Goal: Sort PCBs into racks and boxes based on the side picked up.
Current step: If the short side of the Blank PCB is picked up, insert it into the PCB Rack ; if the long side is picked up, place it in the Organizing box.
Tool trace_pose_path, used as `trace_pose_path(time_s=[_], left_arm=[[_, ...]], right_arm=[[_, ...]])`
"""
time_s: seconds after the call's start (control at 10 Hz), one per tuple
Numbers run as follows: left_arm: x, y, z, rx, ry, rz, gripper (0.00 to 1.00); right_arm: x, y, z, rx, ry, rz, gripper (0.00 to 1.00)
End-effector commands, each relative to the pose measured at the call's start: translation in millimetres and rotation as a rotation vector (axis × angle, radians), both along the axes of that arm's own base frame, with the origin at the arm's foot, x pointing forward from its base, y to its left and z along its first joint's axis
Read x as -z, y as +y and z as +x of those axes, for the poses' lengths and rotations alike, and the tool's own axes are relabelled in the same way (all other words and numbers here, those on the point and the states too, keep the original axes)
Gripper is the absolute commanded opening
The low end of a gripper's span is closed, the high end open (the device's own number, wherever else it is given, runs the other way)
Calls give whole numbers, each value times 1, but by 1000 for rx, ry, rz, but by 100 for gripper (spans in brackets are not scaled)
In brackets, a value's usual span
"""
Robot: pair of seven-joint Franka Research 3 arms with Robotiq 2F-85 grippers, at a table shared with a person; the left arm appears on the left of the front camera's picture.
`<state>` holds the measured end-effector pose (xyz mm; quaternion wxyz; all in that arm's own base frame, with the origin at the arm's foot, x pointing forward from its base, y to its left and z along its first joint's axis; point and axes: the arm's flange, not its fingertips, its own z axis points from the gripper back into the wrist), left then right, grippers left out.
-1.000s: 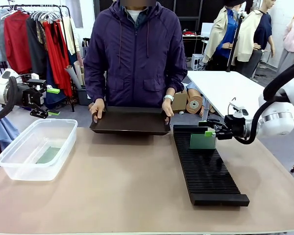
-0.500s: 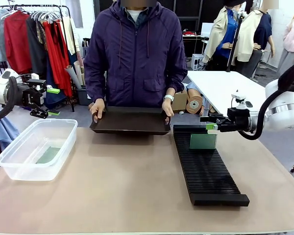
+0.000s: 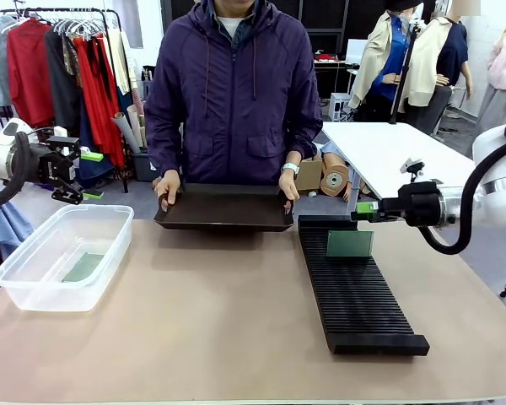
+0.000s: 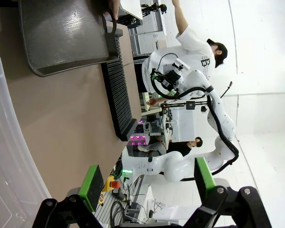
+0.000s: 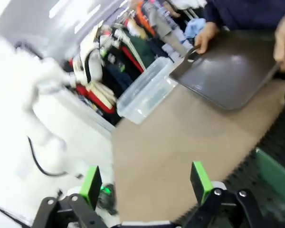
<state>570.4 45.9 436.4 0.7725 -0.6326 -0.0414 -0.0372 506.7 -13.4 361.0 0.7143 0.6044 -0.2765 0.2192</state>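
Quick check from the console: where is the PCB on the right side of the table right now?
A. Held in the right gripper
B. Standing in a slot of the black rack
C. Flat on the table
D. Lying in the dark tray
B: the PCB stands upright in the black rack, with the open right gripper above it and apart.

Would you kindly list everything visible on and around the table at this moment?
PCBs: two, green; one standing upright in the rack, one lying flat in the tub.
Rack: one, black, slotted, table's right side.
Tub: one, clear plastic, table's left side.
Tray: one, dark, far edge, held at both ends.
Table: one, beige.
Person's hands: two, gripping the tray.
Left gripper: open, empty, above the tub's far end.
Right gripper: open, empty, above the rack's far end.
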Motion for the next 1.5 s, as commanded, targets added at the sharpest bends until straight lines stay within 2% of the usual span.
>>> trace_pose_path(time_s=[0.0,0.2,0.4,0.5,0.7,1.1,1.2,1.3,1.4], left_arm=[[0,1,0,-4,-1,0,100],[0,1,0,-4,-1,0,100],[0,1,0,-4,-1,0,100],[0,1,0,-4,-1,0,100],[0,1,0,-4,-1,0,100],[0,1,0,-4,-1,0,100],[0,1,0,-4,-1,0,100],[0,1,0,-4,-1,0,100],[0,1,0,-4,-1,0,100]], right_arm=[[-29,7,-10,111,143,52,100],[-48,13,-14,182,220,89,100],[-62,17,-15,261,337,69,100],[-66,19,-14,289,352,50,100],[-71,21,-12,328,430,-19,100],[-80,14,-5,241,653,12,100],[-81,13,-1,230,656,22,100],[-79,13,6,199,598,67,100],[-70,20,-10,254,619,19,100]])
